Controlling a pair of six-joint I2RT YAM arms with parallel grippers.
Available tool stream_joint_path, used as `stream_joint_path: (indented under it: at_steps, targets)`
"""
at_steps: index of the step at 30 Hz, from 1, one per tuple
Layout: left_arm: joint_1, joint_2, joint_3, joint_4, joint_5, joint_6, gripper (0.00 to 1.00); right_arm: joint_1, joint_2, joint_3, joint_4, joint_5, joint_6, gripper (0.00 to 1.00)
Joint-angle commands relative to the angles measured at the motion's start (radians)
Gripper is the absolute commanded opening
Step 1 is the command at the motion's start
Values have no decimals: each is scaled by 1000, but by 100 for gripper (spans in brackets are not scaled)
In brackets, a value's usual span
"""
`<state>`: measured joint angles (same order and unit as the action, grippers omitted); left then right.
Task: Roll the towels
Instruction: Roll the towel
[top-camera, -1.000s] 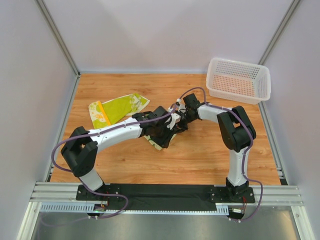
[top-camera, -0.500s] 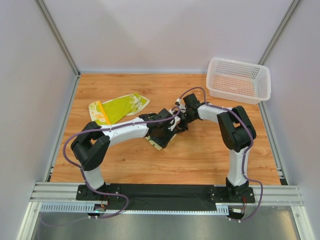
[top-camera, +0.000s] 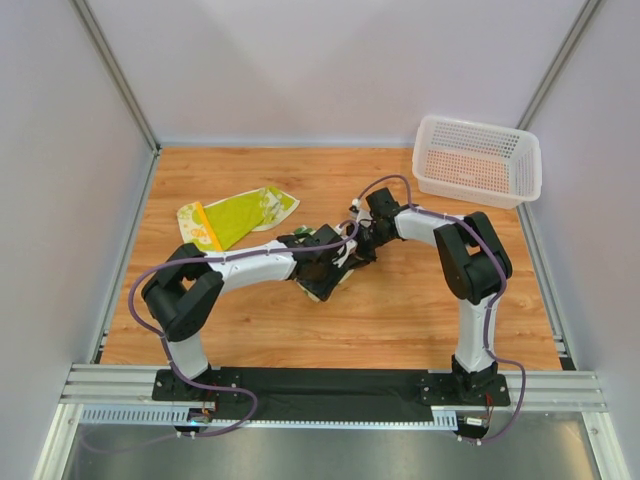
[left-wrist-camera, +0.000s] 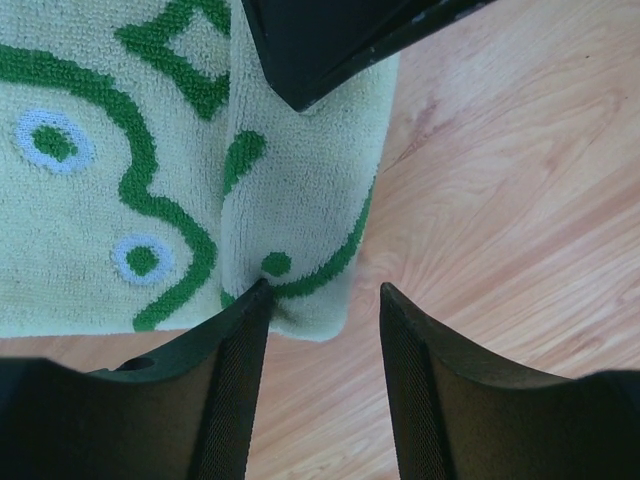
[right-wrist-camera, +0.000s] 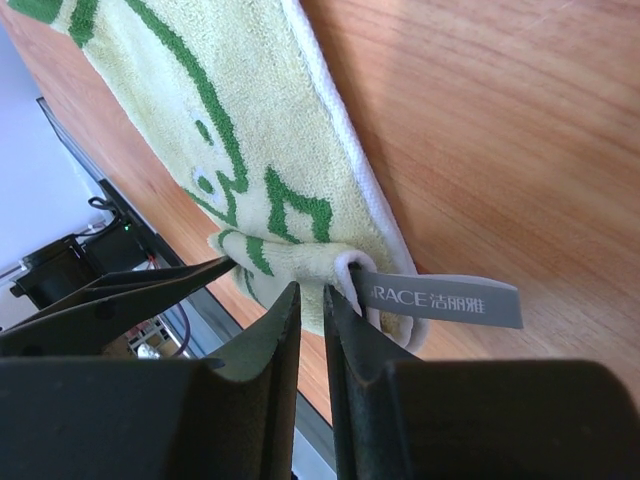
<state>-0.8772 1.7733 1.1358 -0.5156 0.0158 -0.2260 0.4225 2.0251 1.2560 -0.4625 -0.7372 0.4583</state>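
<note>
Roll being started on towel (left-wrist-camera: 150, 150), centre of top view, looks like. Curled edge being pinched by right end effector (right-wrist-camera: 312, 288); left end effector (left-wrist-camera: 322, 295) being held apart at corner. Next: even tucking needed, probably.

This looks like a robotics lab test cell. Plain pale walls (top-camera: 330, 70) framed by aluminium posts (top-camera: 115, 75) box in a wood-grain desk (top-camera: 400, 310). A left arm (top-camera: 245, 265) and a right arm (top-camera: 470, 260), trailing purple cables (top-camera: 386, 179), are bolted to a black plate (top-camera: 330, 385) on aluminium rails (top-camera: 110, 385) at the near edge.
</note>
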Motion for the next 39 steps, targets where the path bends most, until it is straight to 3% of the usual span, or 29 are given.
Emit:
stream_joint_path:
  at_steps: [1, 10, 15, 17, 22, 24, 28, 39]
  targets:
    - [-6, 5, -37, 15, -14, -3, 55, 2, -14, 34, -30, 5, -30, 17]
    - [-9, 37, -87, -15, -155, -36, 57, -1, 30, 97, -57, 10, -47, 17]
    - [-9, 74, -99, -30, -215, -52, 47, -4, 69, 123, -65, 10, -53, 17]
    - [-9, 124, -62, -81, -267, -59, 39, -7, 75, 126, -62, 10, -53, 17]
    - [-9, 230, 2, -152, -283, -73, 31, -25, 73, 123, -64, 4, -58, 17]
    - [-9, 215, 4, -152, -261, -69, 24, -39, 67, 118, -65, 5, -59, 18]
    - [-9, 193, 51, -220, -157, -41, 23, -68, 54, 118, -88, 18, -73, 18]
    - [0, 238, 357, -457, 268, -87, 20, -152, -52, 157, -212, 120, -132, 24]
